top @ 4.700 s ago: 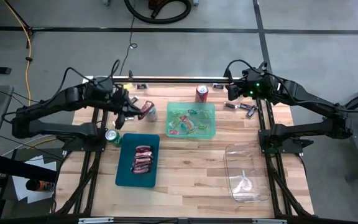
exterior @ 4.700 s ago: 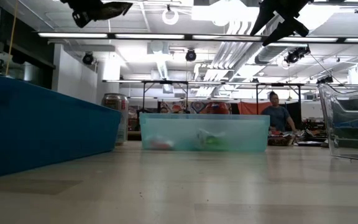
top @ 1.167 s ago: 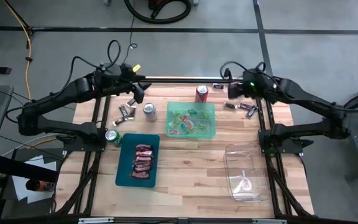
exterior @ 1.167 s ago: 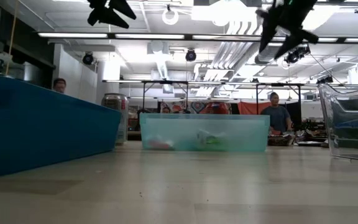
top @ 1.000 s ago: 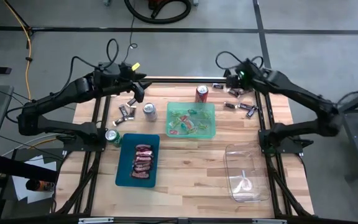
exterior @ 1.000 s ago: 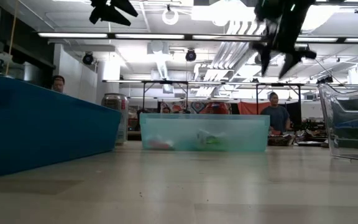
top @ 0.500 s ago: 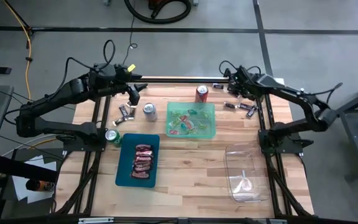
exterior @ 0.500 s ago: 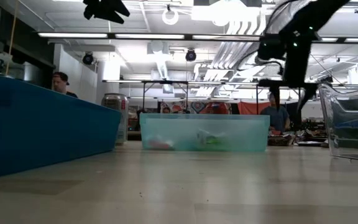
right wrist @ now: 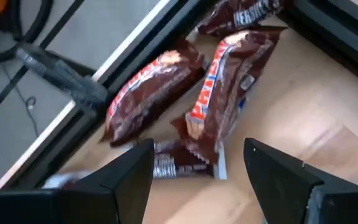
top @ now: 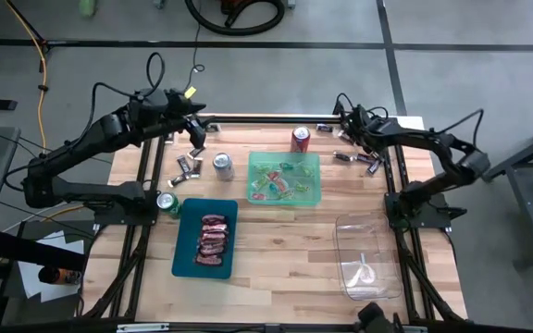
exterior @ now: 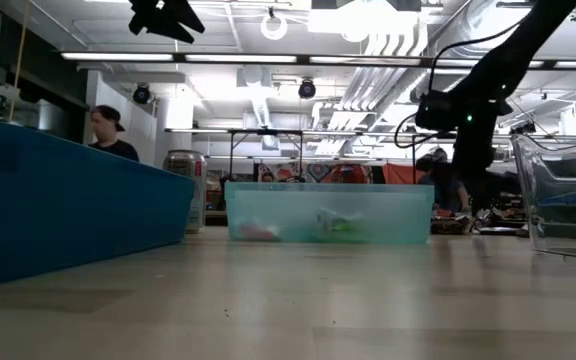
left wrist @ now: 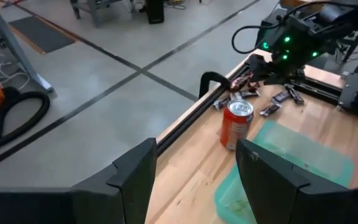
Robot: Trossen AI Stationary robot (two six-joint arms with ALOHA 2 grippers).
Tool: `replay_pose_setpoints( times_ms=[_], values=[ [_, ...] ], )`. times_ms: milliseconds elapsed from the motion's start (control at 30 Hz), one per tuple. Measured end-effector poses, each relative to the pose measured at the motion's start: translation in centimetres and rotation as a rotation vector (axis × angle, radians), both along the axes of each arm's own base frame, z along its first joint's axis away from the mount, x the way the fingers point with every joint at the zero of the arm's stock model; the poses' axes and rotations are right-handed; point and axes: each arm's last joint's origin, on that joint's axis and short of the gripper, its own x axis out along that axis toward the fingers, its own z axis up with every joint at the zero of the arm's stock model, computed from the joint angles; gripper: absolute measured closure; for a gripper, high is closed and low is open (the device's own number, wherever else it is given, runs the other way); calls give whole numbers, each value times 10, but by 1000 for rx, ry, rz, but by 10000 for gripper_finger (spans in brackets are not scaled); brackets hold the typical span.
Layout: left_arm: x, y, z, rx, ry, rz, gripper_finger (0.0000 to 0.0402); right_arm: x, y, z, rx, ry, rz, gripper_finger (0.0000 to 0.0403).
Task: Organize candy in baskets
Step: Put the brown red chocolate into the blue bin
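Right gripper (right wrist: pixel 194 177) is lowered at the far right corner of the wooden table (top: pixel 285 245), jaws spread, nothing grasped; several dark brown wrapped mini bars (right wrist: pixel 225 102) are seen on the wood just beyond its fingertips, beside the black edge rail (top: pixel 257 117). More dark wrapped candies (top: pixel 359 160) are scattered nearby along the right edge.

Left gripper (left wrist: pixel 194 168) is held high over the far left part of the table, jaws spread, empty. A few dark wrapped pieces (top: pixel 188 166) lie below it, next to a silver soda can (top: pixel 221 165).

Red soda can (top: pixel 300 139) stands upright at the far edge. Translucent light green rectangular basket (top: pixel 285 178) at centre holds mixed bright candies. Opaque dark teal basket (top: pixel 205 238) holds red/pink wrapped candies (top: pixel 213 238); a green can (top: pixel 167 202) stands at its far left corner. Clear basket (top: pixel 368 257) sits near right; contents cannot be told.

A person (exterior: pixel 108 128) is seen in the room behind.
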Motion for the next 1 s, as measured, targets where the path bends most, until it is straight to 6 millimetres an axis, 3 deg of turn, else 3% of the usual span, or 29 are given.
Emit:
replay_pose_setpoints(
  times_ms=[200, 333, 500, 700, 867, 1000],
  values=[
    [-1, 0, -1, -39, -12, 18, 195, -1, -8, -14, 58, 11, -46, 163],
    [-1, -1, -3, -66, -7, 28, 195, 1, -13, -17, 45, 4, -61, 191],
    [-2, -1, -4, -87, -19, 40, 195, -2, -15, -18, 29, 26, -82, 261],
    [-2, -1, -4, -102, -30, 49, 195, -5, -14, -17, 40, 71, -48, 387],
    [-3, -1, -3, -109, -43, 57, 195, -3, -6, -3, 17, 118, 67, 395],
    [-2, -1, -1, -127, -91, 72, 195, 1, 7, 27, -107, 134, 176, 399]
  ],
)
